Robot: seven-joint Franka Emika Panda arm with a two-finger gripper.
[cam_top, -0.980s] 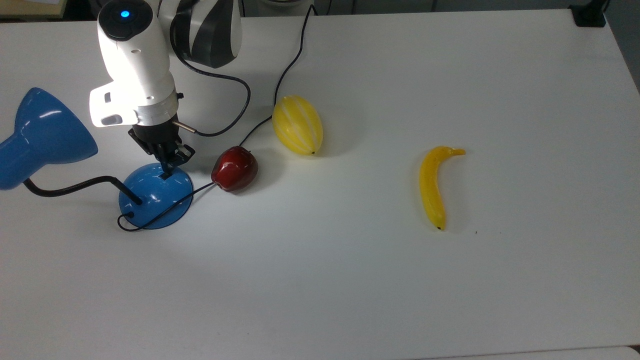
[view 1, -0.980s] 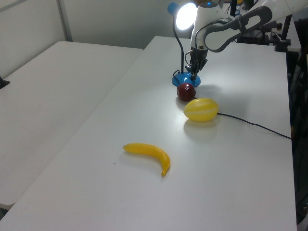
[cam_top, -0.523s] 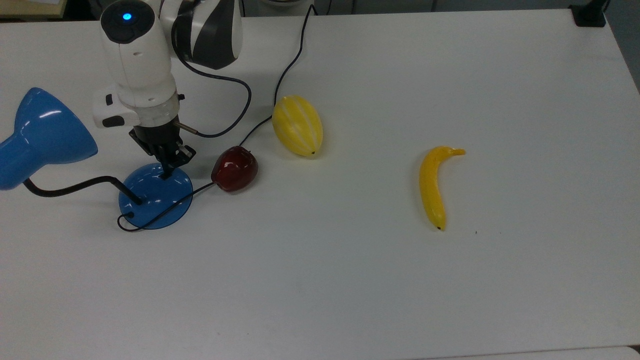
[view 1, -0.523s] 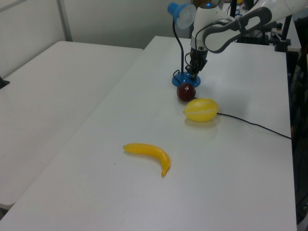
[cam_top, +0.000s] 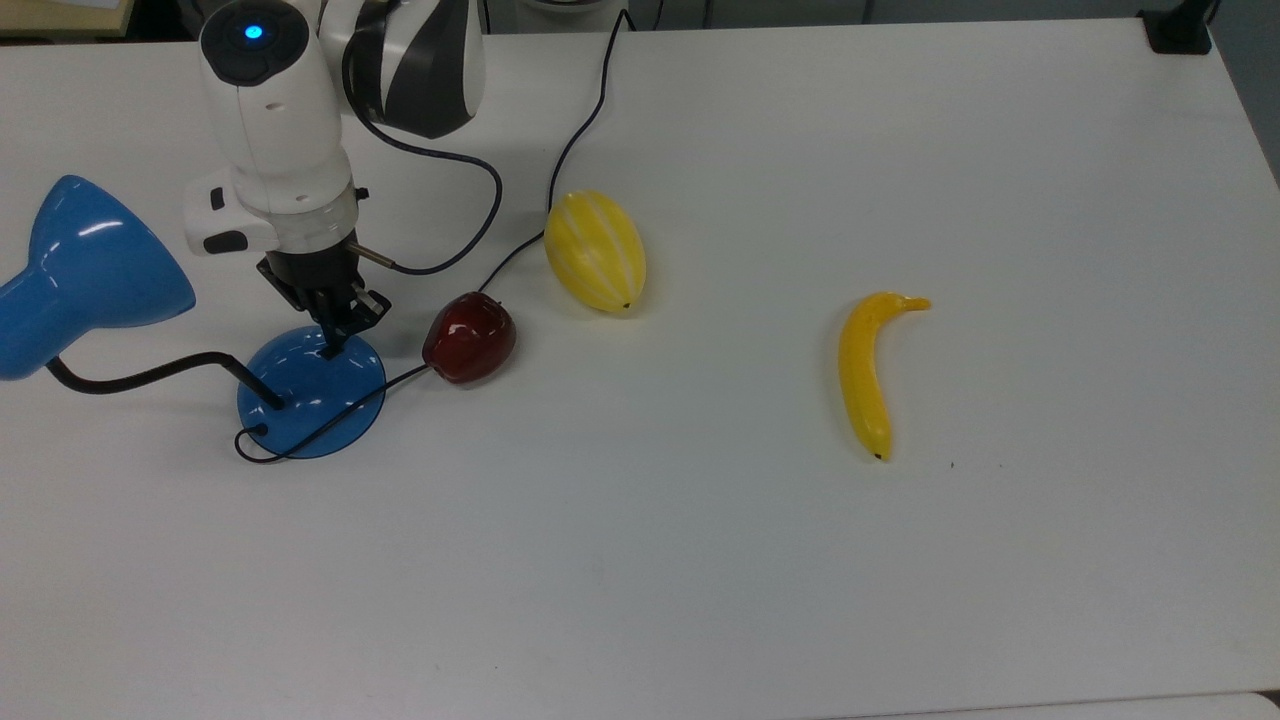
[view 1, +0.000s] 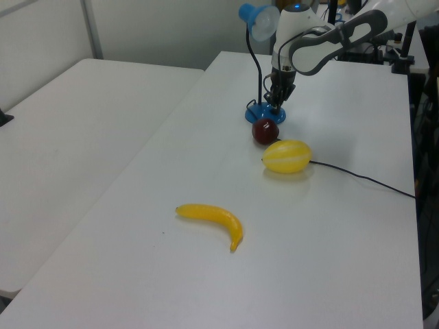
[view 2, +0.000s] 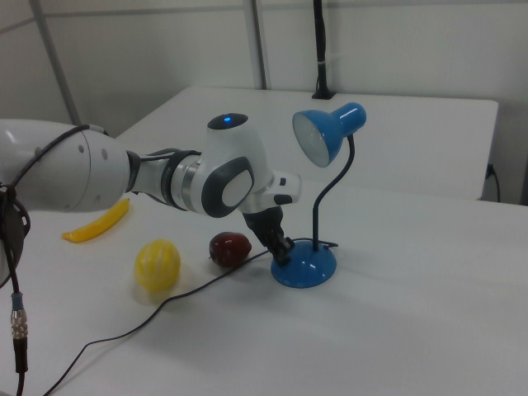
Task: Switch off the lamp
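Pressing down on the lamp point(cam_top: 311, 391) base at the left of the top view, the gripper point(cam_top: 332, 345) is keeping its fingers pinched together, tips touching the blue dome where the switch sits; the switch itself is hiding under them. The shade point(view 2: 328, 132) is looking unlit in the right view and is getting cut off at the top view's left edge. One apple point(cam_top: 469, 337), one melon point(cam_top: 595, 249) and one banana point(cam_top: 866, 371) are lying on the white table point(cam_top: 900, 150).
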